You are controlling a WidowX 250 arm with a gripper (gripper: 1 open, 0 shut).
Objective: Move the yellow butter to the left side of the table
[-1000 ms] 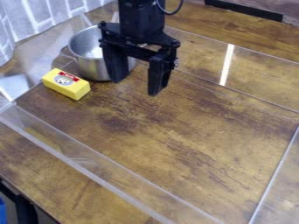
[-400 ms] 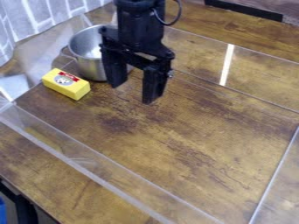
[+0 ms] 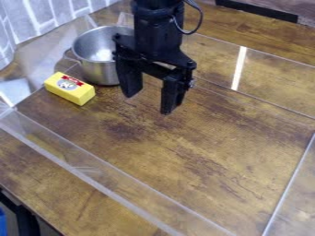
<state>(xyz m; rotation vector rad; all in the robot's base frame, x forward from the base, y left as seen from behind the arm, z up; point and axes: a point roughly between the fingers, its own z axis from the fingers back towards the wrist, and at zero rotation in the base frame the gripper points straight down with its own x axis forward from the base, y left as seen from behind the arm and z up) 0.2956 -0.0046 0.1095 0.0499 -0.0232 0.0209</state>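
My gripper (image 3: 153,95): open, nothing between the fingers, above the table (image 3: 185,147) | butter (image 3: 70,88): on the table's left in this view, label up, just beside the pot (image 3: 95,51) | pot: upright, partly behind my gripper

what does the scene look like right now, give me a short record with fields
butter: yellow block with a red and white label, lying near the steel pot
pot: steel, behind the tool, partly hidden by it
tool: black, open, above the table, nothing between its fingers
table: dark brown wood grain
butter held: no
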